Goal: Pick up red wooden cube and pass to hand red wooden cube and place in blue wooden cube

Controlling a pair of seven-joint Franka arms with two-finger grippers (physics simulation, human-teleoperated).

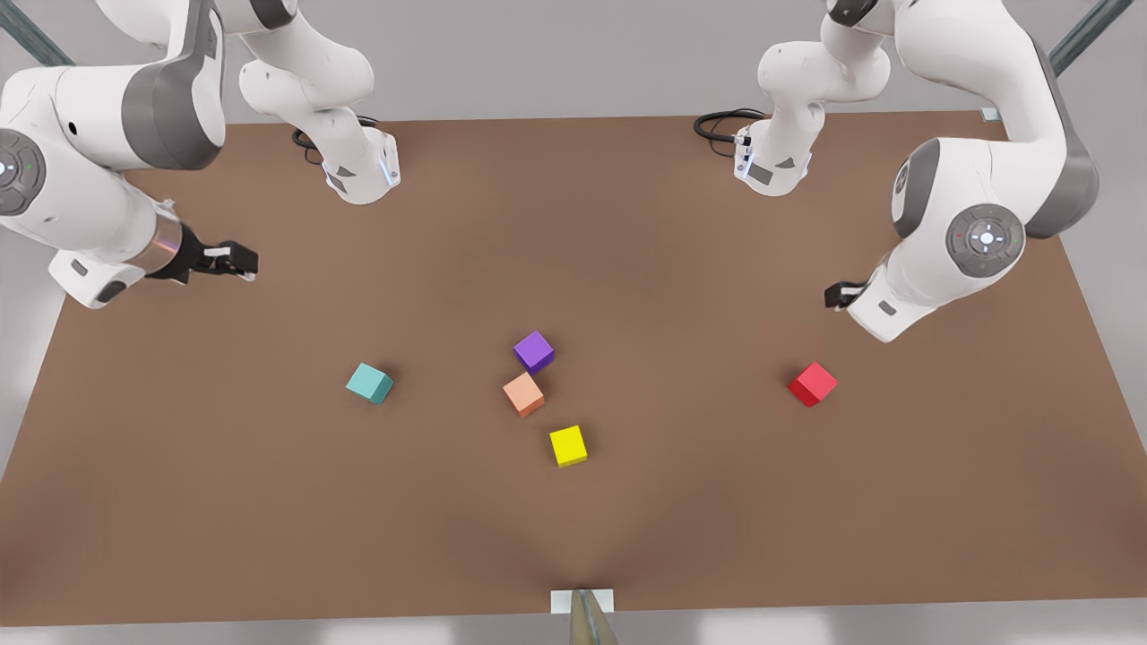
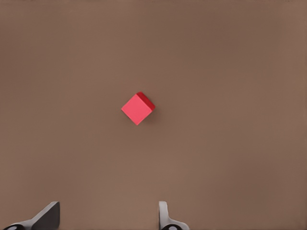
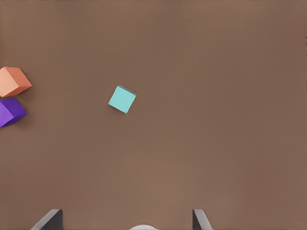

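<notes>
The red wooden cube lies on the brown table at the front view's right, with nothing touching it. My left gripper hangs above the table a little behind it, largely hidden by its own arm. In the left wrist view the red wooden cube sits well ahead of the left gripper, whose fingers are open and empty. The blue wooden cube, teal in colour, rests at the front view's left. My right gripper hovers behind it; the right wrist view shows the blue wooden cube ahead of the open right gripper.
Between the two task cubes lie a purple cube, a pale orange cube and a yellow cube. The arm bases stand at the table's far side. A small post sits at the near edge.
</notes>
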